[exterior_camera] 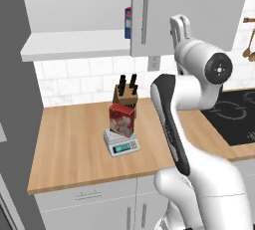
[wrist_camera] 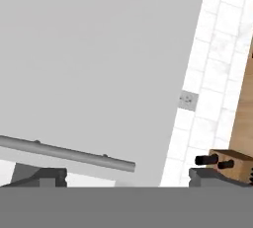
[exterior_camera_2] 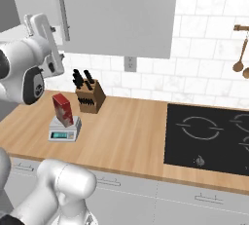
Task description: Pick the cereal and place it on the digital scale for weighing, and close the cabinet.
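The cereal [exterior_camera: 122,119] stood on the scale [exterior_camera: 121,143] before the knife block [exterior_camera: 125,94] on the counter [exterior_camera: 69,144]. The pincer [wrist_camera: 127,176], fingers apart, hovered by the cabinet [exterior_camera: 191,12] handle [wrist_camera: 66,153].

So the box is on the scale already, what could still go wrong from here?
Mostly the door. The cabinet looks open on its left half, and the gripper, raised beside the right door's handle, sits far from that open side, so it may push the wrong panel. The cereal stands upright on the small digital scale with the arm's elbow close by; a wide swing might topple it.
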